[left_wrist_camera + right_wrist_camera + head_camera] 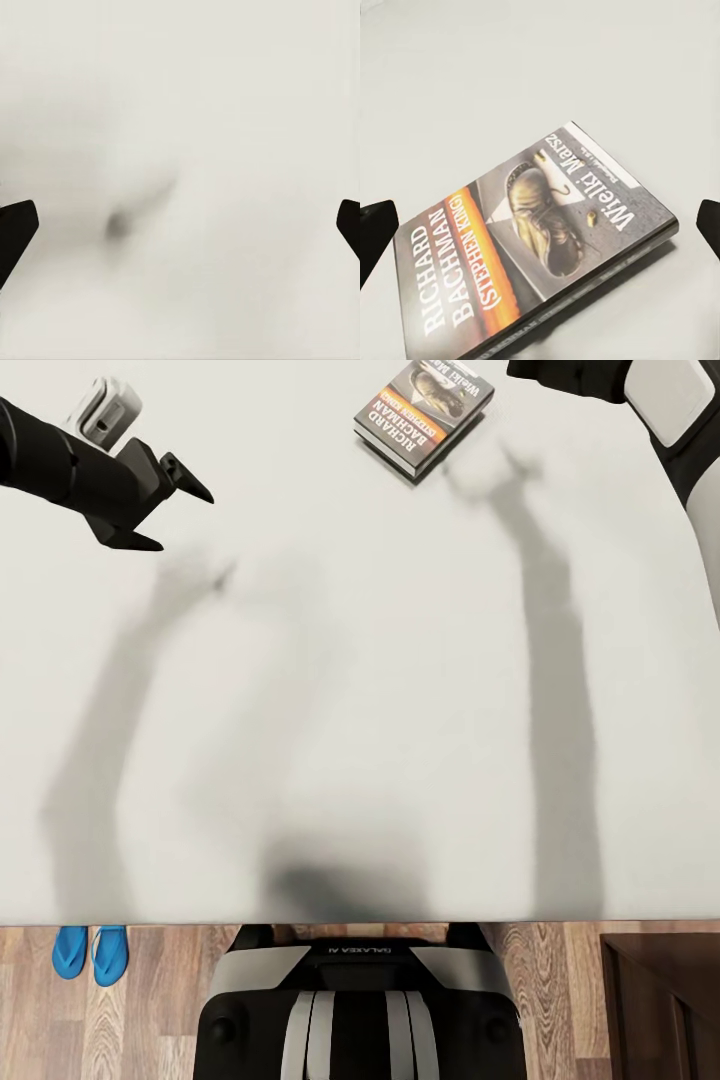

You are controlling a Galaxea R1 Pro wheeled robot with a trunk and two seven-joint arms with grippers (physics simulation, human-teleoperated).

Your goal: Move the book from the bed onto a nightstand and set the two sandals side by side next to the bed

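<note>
Two jobs remain; the book (424,414) comes first, lying flat near the far edge of the bed (360,690). My right gripper (540,225) hangs over it, spread wide, empty. Next: lower and close. My left gripper (165,500) is likewise released. Sandals (90,954) and nightstand (662,1000) flank the near edge.

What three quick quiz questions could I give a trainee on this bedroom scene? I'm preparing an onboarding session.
1. True or false: the book lies flat on the bed.
2. Where are the sandals? A) on the mattress B) on the wooden floor beside the bed C) on the nightstand
3. What does the right wrist view show between the right pincer tips?

Key
1. True.
2. B; they lie side by side.
3. The book; both the right and left pincer are open and empty.
</note>
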